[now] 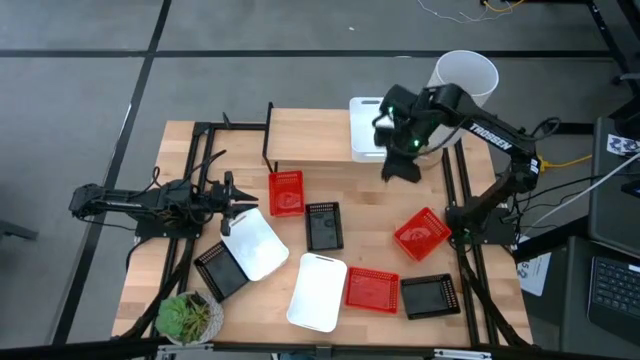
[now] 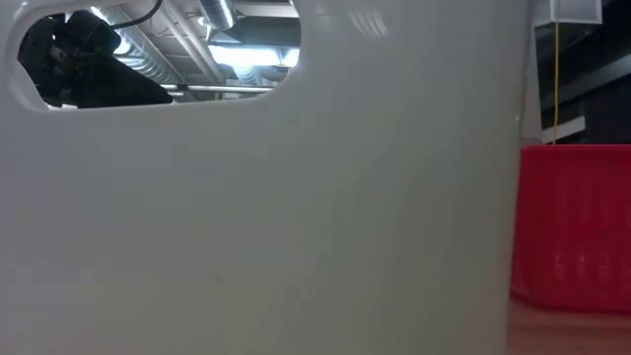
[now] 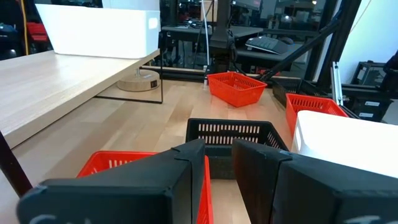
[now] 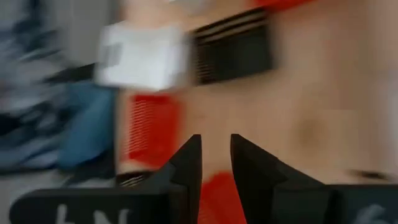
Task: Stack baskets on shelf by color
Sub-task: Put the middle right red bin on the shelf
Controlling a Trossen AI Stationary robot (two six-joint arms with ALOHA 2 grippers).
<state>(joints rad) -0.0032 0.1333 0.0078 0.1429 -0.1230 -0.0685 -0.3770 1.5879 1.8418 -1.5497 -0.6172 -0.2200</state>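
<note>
The shelf (image 1: pixel 320 138) stands along the table's far edge, with one white basket (image 1: pixel 366 126) on its right end. My right gripper (image 1: pixel 400 168) hangs open and empty above the table, just near of that basket, pointing slantwise down; its wrist view is blurred (image 4: pixel 216 155). My left gripper (image 1: pixel 236 200) waits open and level at the table's left, with nothing between its fingers (image 3: pixel 219 163). Loose on the table lie red baskets (image 1: pixel 286 193) (image 1: pixel 421 233) (image 1: pixel 372 288), black baskets (image 1: pixel 323 225) (image 1: pixel 220 270) (image 1: pixel 430 295) and white baskets (image 1: pixel 255 243) (image 1: pixel 318 290).
A tall white cylinder (image 1: pixel 465 75) stands at the table's far right corner. A potted plant (image 1: pixel 188 318) sits at the near left corner. In the low view a white basket wall (image 2: pixel 296 217) fills nearly everything, with a red basket (image 2: pixel 572 227) beside it.
</note>
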